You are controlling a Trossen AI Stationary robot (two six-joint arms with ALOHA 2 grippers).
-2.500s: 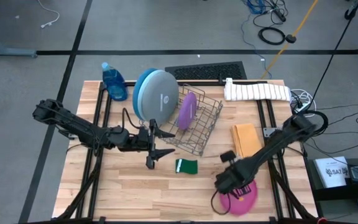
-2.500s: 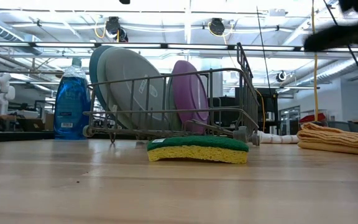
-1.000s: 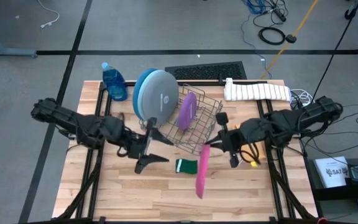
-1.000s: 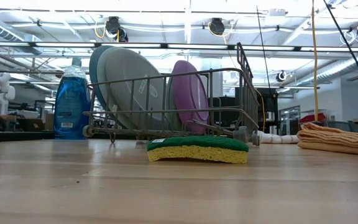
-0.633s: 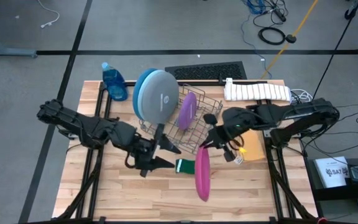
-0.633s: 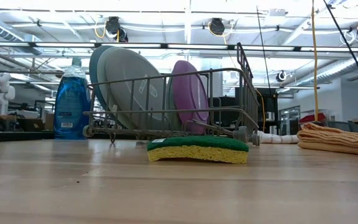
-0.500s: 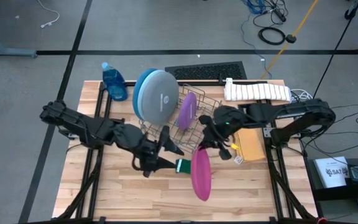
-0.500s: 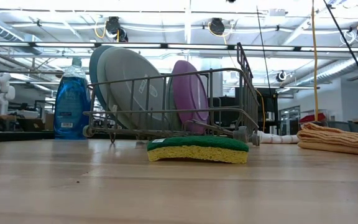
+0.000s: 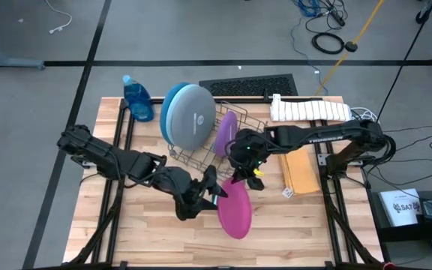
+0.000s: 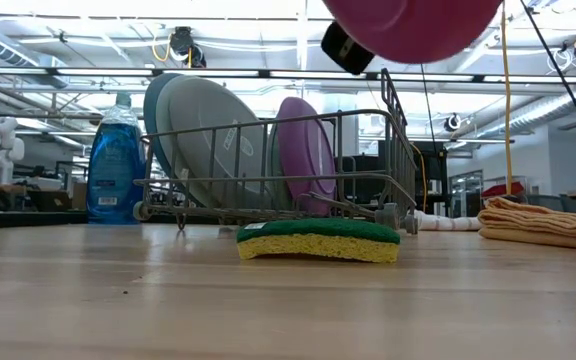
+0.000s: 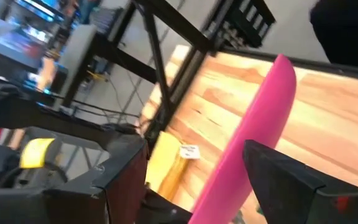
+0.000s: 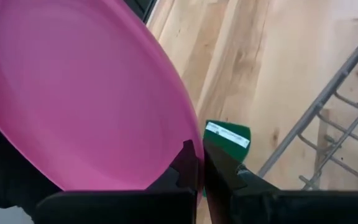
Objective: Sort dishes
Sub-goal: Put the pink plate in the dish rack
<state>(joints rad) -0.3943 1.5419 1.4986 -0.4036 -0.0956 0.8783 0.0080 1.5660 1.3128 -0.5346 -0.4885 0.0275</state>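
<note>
The right jaws clamp the pink plate's rim. It hangs edge-on between the left jaws, which gape wide around it.

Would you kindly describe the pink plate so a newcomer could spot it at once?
Start at the wire rack on the wooden table; just in front of it the right claw pinches the pink plate by its rim, in mid-air. Every other plate stands in the rack.
</note>
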